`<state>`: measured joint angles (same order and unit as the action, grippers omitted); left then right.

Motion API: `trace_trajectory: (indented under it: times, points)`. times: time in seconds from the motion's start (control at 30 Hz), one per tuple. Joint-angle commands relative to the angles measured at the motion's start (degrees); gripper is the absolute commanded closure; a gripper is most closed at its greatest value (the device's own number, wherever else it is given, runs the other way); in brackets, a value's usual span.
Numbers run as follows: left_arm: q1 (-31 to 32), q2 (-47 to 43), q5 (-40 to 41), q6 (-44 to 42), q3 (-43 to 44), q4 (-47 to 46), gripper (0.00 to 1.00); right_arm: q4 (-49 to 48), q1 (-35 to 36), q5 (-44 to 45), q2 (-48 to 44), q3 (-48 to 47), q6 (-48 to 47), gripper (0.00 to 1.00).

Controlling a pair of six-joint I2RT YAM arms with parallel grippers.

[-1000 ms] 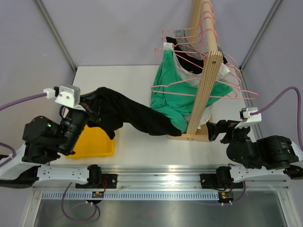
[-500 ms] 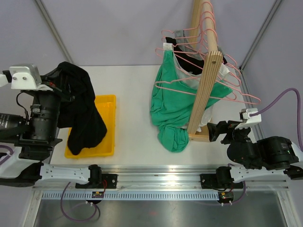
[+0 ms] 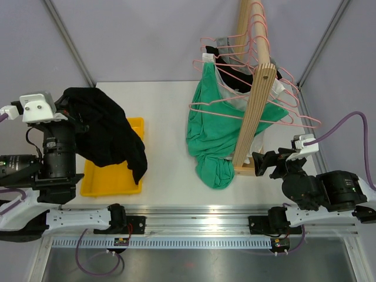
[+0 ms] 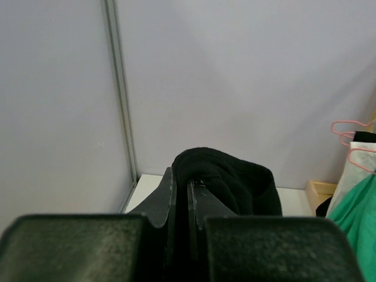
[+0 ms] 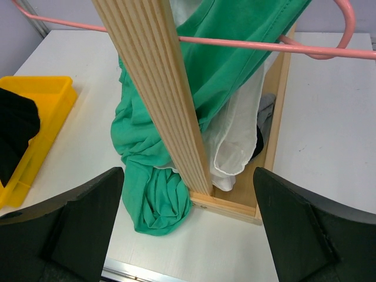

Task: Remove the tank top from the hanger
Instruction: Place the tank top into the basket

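Note:
The black tank top [image 3: 108, 135] hangs free of the rack, bunched in my left gripper [image 3: 71, 113] above the yellow bin [image 3: 103, 179] at the table's left. In the left wrist view the gripper [image 4: 181, 176] is shut, with black cloth [image 4: 235, 179] pinched between the jaws and draped over the tips. Several pink hangers [image 3: 235, 70] stay on the wooden rack [image 3: 255, 111]. My right gripper [image 3: 264, 163] stands open by the rack's base; in its own view the gripper [image 5: 188, 176] holds nothing and faces the wooden post [image 5: 158, 76].
A green garment [image 3: 214, 135] hangs from a pink hanger [image 5: 276, 47] and pools on the table [image 3: 164, 117] beside the rack's foot. A white garment [image 5: 241, 141] hangs behind the post. The bin's corner [image 5: 41, 100] shows at the right wrist view's left.
The left arm has pulled the black tank top away from the rack and swung it left and up over the yellow bin. The right gripper has edged slightly toward the rack.

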<state>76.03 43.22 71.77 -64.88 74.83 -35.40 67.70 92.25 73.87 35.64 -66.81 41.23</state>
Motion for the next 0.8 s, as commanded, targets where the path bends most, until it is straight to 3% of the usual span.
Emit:
trace_trajectory:
  times: [0.0,0.07,0.13,0.17,0.2,0.23,0.3,0.4,0.47,0.6,0.77]
  points:
    - [-5.2,-1.6,-3.3,8.2,-0.9,10.1,1.00,-3.5,0.4,0.2,0.7,0.8,-1.2,0.00]
    - [-9.4,-2.4,-5.5,20.2,-0.6,19.3,1.00,-4.2,0.4,0.1,0.4,1.1,-1.5,0.01]
    - [-18.7,-1.3,-8.7,25.5,-1.3,27.9,1.00,-4.7,0.4,0.0,0.4,1.2,-1.9,0.00]
    - [-22.6,-0.6,-10.7,33.3,-1.0,31.9,1.00,-4.6,0.4,0.0,0.1,1.2,-2.0,0.00]
    - [-30.7,1.4,-16.1,37.7,-0.5,36.1,1.00,-4.7,0.4,-0.1,0.1,1.2,-2.1,0.01]
    - [-34.9,2.2,-19.1,41.1,-0.2,41.8,1.00,-4.3,0.4,-0.1,0.1,1.2,-1.9,0.01]
    - [-46.8,3.9,-28.2,50.1,0.0,46.2,1.00,-3.8,0.4,-0.4,-0.1,1.2,-1.4,0.00]
    - [-57.3,5.6,-37.8,56.7,-1.4,48.3,1.00,-2.5,0.4,-0.3,-0.5,1.2,-0.5,0.01]
    - [-58.9,6.4,-40.0,59.0,-3.4,49.0,1.00,-0.8,0.4,0.0,-0.7,1.2,0.9,0.00]
    - [-59.9,7.1,-36.9,60.8,-8.7,47.4,1.00,0.2,0.4,0.7,-1.1,0.8,1.2,0.00]
    - [-65.1,9.7,-39.7,67.4,-10.7,54.1,1.00,0.0,0.5,0.8,-1.4,0.9,0.8,0.00]
